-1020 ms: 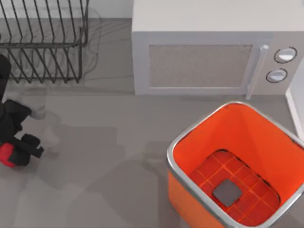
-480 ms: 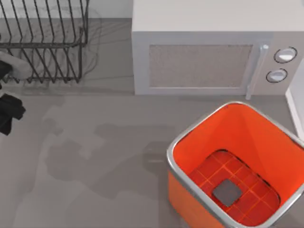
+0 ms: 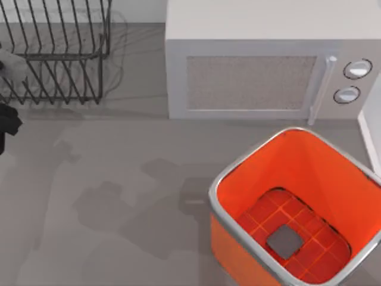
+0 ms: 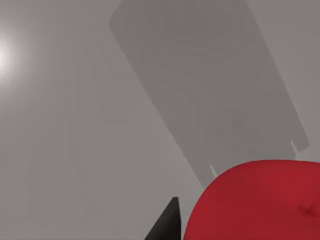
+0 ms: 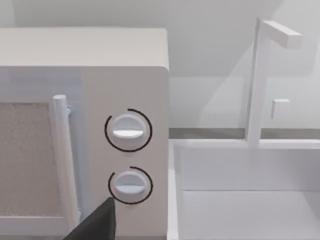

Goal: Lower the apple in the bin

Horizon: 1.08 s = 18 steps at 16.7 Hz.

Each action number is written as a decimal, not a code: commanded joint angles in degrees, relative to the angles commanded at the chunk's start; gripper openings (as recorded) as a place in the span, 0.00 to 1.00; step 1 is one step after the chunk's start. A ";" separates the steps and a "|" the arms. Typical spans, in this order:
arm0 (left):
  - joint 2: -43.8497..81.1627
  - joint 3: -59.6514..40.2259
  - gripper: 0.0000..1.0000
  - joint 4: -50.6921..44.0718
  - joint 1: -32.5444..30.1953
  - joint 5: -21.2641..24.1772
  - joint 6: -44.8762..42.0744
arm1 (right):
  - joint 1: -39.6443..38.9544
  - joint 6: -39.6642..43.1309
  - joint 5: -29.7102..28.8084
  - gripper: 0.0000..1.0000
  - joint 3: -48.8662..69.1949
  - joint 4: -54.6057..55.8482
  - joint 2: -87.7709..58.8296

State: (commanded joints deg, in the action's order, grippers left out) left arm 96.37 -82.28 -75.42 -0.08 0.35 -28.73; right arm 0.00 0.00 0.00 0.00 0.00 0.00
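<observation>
Apple [image 4: 260, 202] touching left fingers [image 4: 167, 225], bin [image 3: 250, 158] well apart

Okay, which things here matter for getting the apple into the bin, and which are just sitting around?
Part of the job:
- apple, close in front of the left wrist camera
- bin, open, at the table's right
- left arm, at the table's left edge

Just lying about:
- microwave
- wire rack
- white sink beside the microwave
</observation>
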 joint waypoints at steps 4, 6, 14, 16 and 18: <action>2.94 -3.71 0.00 -1.84 -3.30 -0.06 3.67 | 0.00 0.00 0.00 1.00 0.00 0.00 0.00; 6.73 -9.10 0.00 -4.19 -7.66 -0.16 8.99 | 0.00 0.00 0.00 1.00 0.00 0.00 0.00; 28.99 -43.11 0.00 -17.98 -34.74 -0.26 49.67 | 0.00 0.00 0.00 1.00 0.00 0.00 0.00; 34.37 -51.51 0.00 -21.20 -42.14 -0.21 61.58 | 0.00 0.00 0.00 1.00 0.00 0.00 0.00; 38.96 -59.01 0.00 -23.84 -49.02 -0.28 72.04 | 0.00 0.00 0.00 1.00 0.00 0.00 0.00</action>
State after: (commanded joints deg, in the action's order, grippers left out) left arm 135.33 -141.29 -99.26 -49.10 0.08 43.31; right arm 0.00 0.00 0.00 0.00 0.00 0.00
